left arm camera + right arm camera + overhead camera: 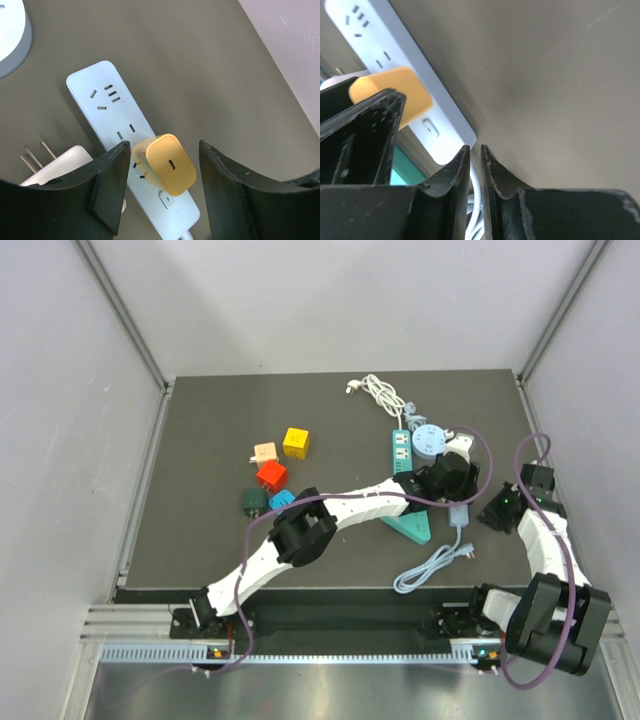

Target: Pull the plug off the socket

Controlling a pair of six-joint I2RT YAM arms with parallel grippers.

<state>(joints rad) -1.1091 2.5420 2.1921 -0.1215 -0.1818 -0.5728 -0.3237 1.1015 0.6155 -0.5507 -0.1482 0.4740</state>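
Note:
A yellow plug [170,165] sits in a pale blue-white power strip [107,107] lying on the dark table. My left gripper [164,167] is open, its two black fingers on either side of the plug with gaps on both sides. In the top view the left gripper [445,480] covers the plug. My right gripper [475,152] is shut, its tips right at the strip's cable end [445,135], near the switch. The plug [390,92] shows beside the left gripper's finger [365,130]. The right gripper [497,512] is to the right of the strip.
A teal power strip [402,450] with a round blue adapter [428,440] lies left of the strip. A white pronged adapter [60,165] lies beside it. The strip's cable [430,565] coils toward the front edge. Several coloured cubes [271,476] sit at centre-left.

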